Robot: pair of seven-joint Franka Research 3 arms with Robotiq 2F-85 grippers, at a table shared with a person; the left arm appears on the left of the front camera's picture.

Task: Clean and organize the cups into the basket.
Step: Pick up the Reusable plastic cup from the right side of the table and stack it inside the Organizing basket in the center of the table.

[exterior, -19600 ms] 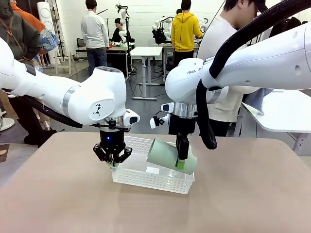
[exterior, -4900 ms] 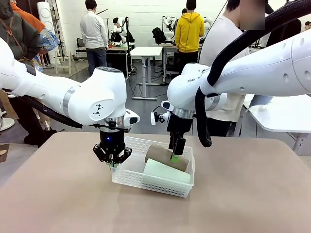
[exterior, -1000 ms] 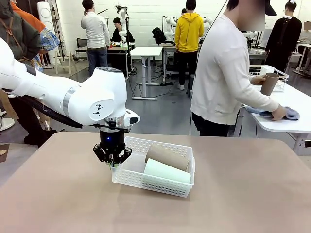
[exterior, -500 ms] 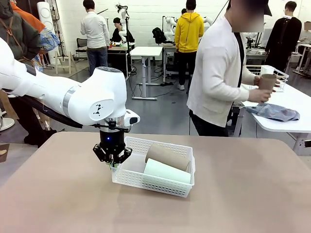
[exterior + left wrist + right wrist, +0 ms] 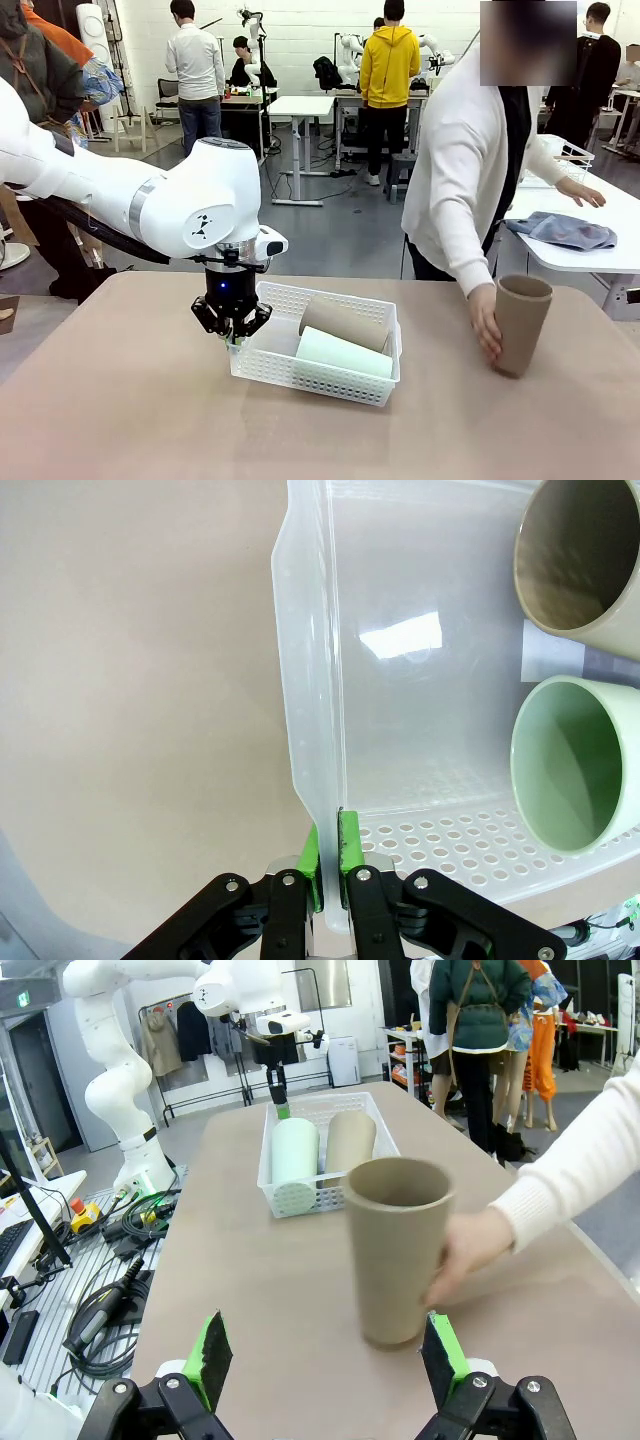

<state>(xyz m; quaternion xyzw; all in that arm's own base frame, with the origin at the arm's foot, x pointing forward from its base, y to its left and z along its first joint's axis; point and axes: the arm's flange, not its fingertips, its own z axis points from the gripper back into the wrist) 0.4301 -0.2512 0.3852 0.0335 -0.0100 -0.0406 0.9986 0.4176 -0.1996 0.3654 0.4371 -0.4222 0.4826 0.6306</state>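
Table point(image 5: 120, 420) with one person point(image 5: 460, 190) at the far right side. One basket point(image 5: 320, 378) sits left of centre. Three cups in all: two lie on their sides in the basket, the tan cup point(image 5: 345, 322) on the far side and the mint cup point(image 5: 345, 353) on the near side. A third cup point(image 5: 522, 322), also tan, stands upright on the table at right, with the person's hand point(image 5: 485, 325) on it. Left gripper point(image 5: 329, 845) is clamped on the basket's left wall, likely steadying it. Right gripper point(image 5: 327, 1352) is spread wide and empty, facing the standing cup, not touching. Step looks like the handover of the last cup. Next: the hand lets go, then the right gripper closes around the cup and lays it in the basket's free space.
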